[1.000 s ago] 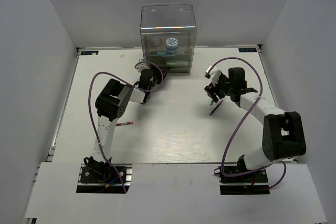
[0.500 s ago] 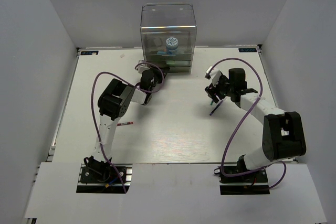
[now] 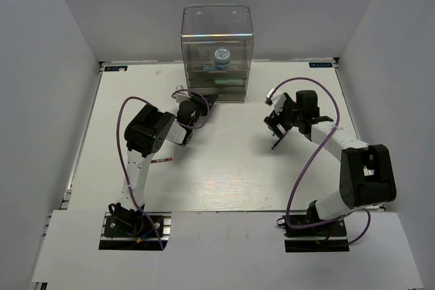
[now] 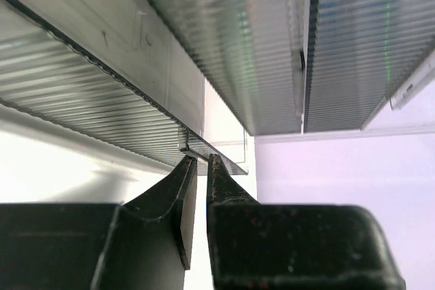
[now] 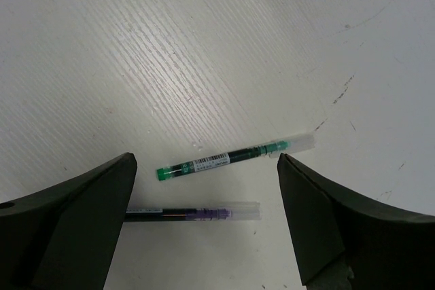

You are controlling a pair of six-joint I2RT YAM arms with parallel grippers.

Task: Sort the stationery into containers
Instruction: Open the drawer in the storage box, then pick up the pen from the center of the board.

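Pinching the thin clear drawer lip between its tips, the left claw is sitting almost fully together, with only a sliver of gap showing between its two dark fingers. The wrist view is not showing which of the stacked drawers this lip belongs to. Seen from above, the claw is sitting low at the front left of the drawer unit, right against the shallow drawers. Ribbed smoky plastic is filling the wrist view above the claw.

The right claw is hanging over the tabletop with its fingers spread wide apart, gripping neither of the pens beneath it. Both pens are lying flat on the white surface between the fingers. A green pen with a clear cap is slanting slightly. Just nearer the camera, a purple pen is lying close beside it but apart from it, one end running out of sight behind a finger. From above, this claw is sitting well to the right of the drawer unit.

Farther out, a round blue-and-white tub is showing through the tall clear box on top of the drawers. A thin red pen is lying on the tabletop beside the left arm, well apart from the unit.
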